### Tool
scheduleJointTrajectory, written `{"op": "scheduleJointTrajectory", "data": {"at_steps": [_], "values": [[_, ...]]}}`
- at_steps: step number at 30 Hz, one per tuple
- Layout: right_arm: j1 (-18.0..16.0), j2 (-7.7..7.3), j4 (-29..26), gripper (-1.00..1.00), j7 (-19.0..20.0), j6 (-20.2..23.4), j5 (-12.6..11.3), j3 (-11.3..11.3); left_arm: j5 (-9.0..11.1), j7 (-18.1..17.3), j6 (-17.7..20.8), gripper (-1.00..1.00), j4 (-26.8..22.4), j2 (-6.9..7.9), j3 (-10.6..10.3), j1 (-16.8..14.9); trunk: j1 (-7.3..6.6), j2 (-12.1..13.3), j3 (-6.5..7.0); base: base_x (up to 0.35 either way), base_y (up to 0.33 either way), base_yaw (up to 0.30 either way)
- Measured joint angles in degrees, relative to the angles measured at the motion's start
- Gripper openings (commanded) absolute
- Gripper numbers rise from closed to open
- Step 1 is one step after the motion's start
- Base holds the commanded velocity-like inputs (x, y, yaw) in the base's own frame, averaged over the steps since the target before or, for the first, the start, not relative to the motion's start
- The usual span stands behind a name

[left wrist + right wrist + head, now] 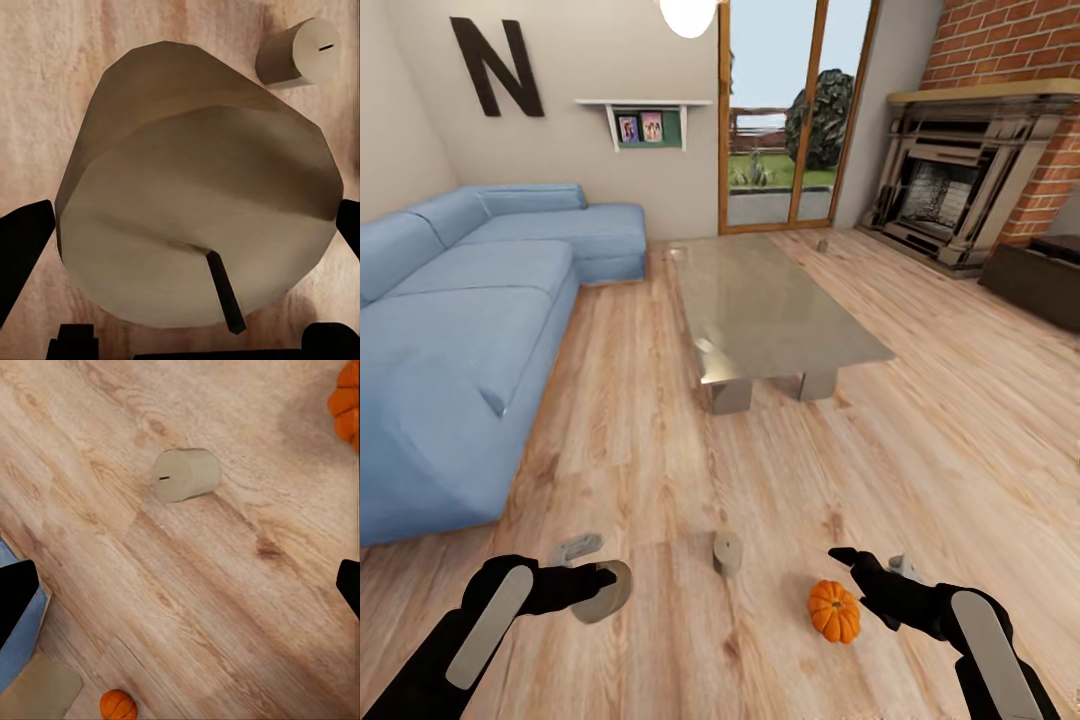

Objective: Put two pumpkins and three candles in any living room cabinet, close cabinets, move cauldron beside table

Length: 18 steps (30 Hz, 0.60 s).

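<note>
My left gripper (598,578) is shut on a pale beige candle (610,593), which looms large between the black fingers (22,247) in the left wrist view. A second candle (727,552) stands on the wood floor between my arms, also seen as a candle (300,52) and as a candle (187,474). A grey part of the gripper shows just beyond my left hand. An orange pumpkin (834,611) sits on the floor just left of my open right gripper (860,585). Another pumpkin (118,705) lies farther off. The dark-brown cabinet (1040,280) stands at the far right. The cauldron is out of view.
A low glass-topped table (770,310) stands ahead in mid-room. A blue corner sofa (460,330) runs along the left. A brick fireplace (960,180) and a glass patio door (790,120) are at the back. A small grey object (822,243) sits beyond the table.
</note>
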Motion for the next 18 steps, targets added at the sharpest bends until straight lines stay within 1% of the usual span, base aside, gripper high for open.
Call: {"op": "scheduleJointTrajectory", "data": {"at_steps": [5, 18], "values": [[0.00, 0.00, 0.06, 1.00, -0.34, 0.05, -0.06, 0.00, -0.04, 0.00, 0.01, -1.00, 0.01, 0.00, 0.00, 0.00, 0.00, 0.00, 0.31, 0.000, 0.080, -0.245], [0.00, -0.01, -0.04, 1.00, 0.13, 0.00, -0.08, 0.00, -0.06, 0.00, 0.01, -1.00, 0.00, 0.00, 0.00, 0.02, 0.00, 0.00, 1.09, 0.000, 0.005, -0.246]]}}
